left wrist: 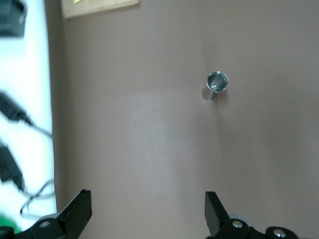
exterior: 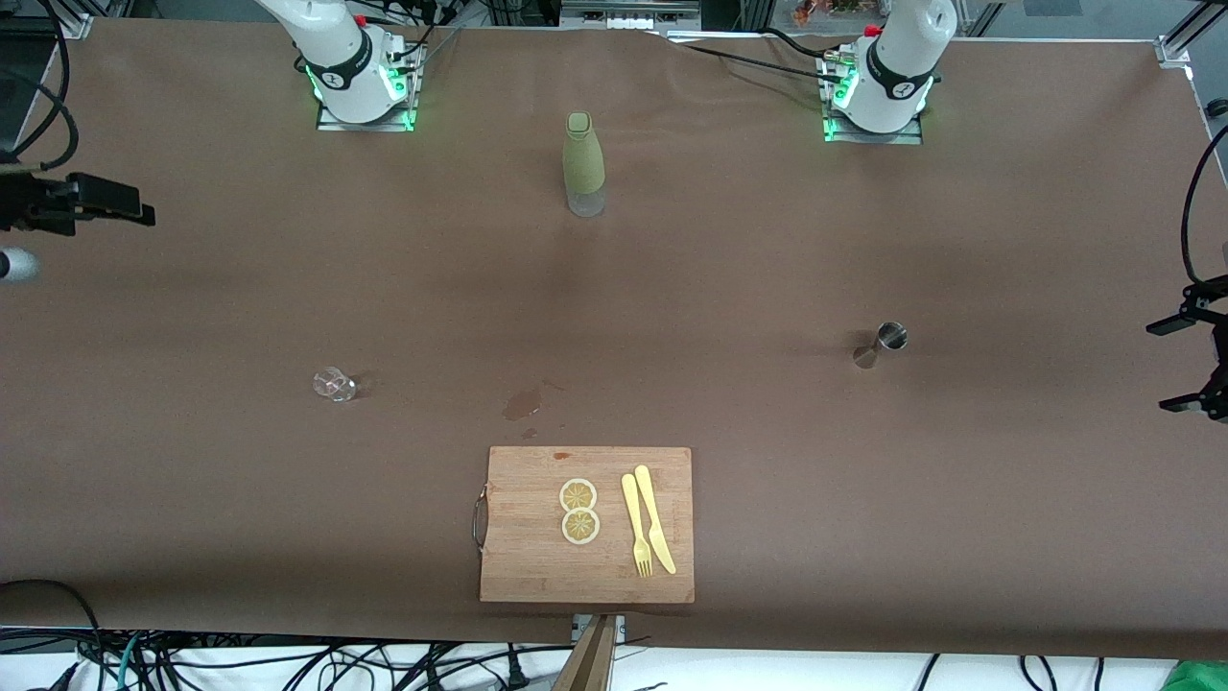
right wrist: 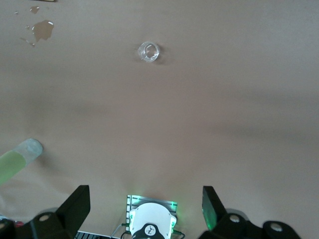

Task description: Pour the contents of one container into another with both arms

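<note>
Silver jigger (exterior: 891, 337) stands upright, we see, toward the left arm's bench end; glass cup (exterior: 334, 384) sits upright toward the right arm's; left claw (exterior: 1192, 365) and right claw (right wrist: 144, 209) hang released, apart above the bench (exterior: 767, 240).

Both grippers' fingers (left wrist: 79, 211) wide apart

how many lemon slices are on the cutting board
2: both lemon slices lie on the cutting board beside the fork, one just farther from the front camera than the other.
</note>
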You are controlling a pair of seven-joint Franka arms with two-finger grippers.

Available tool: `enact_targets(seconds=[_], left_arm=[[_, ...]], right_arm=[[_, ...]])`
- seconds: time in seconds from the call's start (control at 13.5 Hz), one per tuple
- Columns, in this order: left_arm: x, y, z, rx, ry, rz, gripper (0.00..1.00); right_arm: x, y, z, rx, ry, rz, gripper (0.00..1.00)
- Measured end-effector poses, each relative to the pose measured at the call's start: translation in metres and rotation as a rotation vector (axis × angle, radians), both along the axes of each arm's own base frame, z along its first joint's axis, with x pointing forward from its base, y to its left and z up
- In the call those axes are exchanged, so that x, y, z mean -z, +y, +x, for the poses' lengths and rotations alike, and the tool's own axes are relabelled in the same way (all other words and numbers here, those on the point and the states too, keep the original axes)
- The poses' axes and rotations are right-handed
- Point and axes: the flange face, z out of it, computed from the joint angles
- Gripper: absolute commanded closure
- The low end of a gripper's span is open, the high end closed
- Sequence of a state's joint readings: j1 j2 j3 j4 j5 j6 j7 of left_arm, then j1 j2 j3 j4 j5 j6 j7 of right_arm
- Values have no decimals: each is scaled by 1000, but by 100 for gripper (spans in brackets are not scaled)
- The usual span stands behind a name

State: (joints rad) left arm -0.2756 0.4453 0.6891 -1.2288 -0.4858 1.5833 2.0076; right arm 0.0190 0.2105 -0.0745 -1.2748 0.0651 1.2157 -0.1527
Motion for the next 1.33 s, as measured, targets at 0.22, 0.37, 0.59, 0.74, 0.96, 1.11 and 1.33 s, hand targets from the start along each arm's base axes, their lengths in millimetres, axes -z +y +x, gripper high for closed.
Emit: enact_targets(seconds=[0.22, 0.37, 0.59, 0.74, 0.96, 1.11, 1.33], left_arm=[[-27, -13, -13, -271, 35, 65, 0], [-36, -28, -19, -414, 40, 90, 0], [-43, -51, -29, -567, 61, 88, 0], [-46, -70, -33, -669, 75, 90, 0], [-51, -108, -39, -854, 102, 99, 0], [-53, -122, -45, -984, 147, 90, 0], [-56, -139, -54, -1167, 208, 77, 0]], right_arm=[[-1, 9, -8, -15, -8, -4, 0], [-4, 2, -8, -3, -29, -32, 0], [-28, -13, -17, 22, -124, -62, 0], [-32, -16, -26, 27, -137, -66, 0], [-29, -10, -27, 80, -131, -81, 0], [-27, 0, -27, 97, -129, -86, 0], [-26, 5, -26, 95, -130, -88, 0]])
